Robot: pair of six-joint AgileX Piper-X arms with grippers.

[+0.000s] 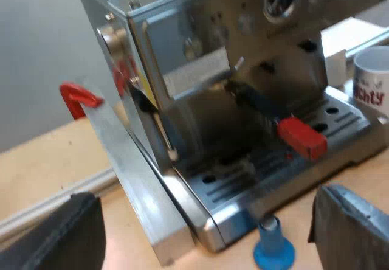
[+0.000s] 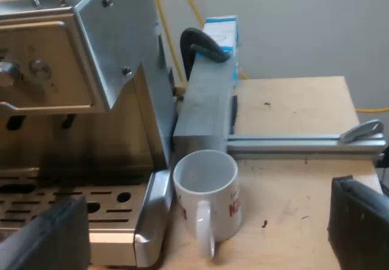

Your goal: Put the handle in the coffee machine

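The espresso machine (image 1: 243, 51) stands on a wooden table. The metal holder sits in its front, over the drip tray (image 1: 273, 166), with the dark handle (image 1: 261, 103) sticking out and ending in the red tip (image 1: 301, 137). My left gripper (image 1: 206, 239) is open and hangs back from the machine's front corner, holding nothing. A blue tamper (image 1: 273, 252) stands on the table just before the tray's edge. My right gripper (image 2: 203, 239) is open and empty, facing a white mug (image 2: 206, 191) beside the drip tray (image 2: 73, 206).
The same white mug (image 1: 372, 84) with red lettering shows past the tray's far end. An aluminium bracket with a red clamp (image 1: 79, 96) leans at the machine's side. Behind the mug are an aluminium block (image 2: 203, 100) with a black clamp, a blue-white carton (image 2: 220, 30) and a metal rail (image 2: 304, 141).
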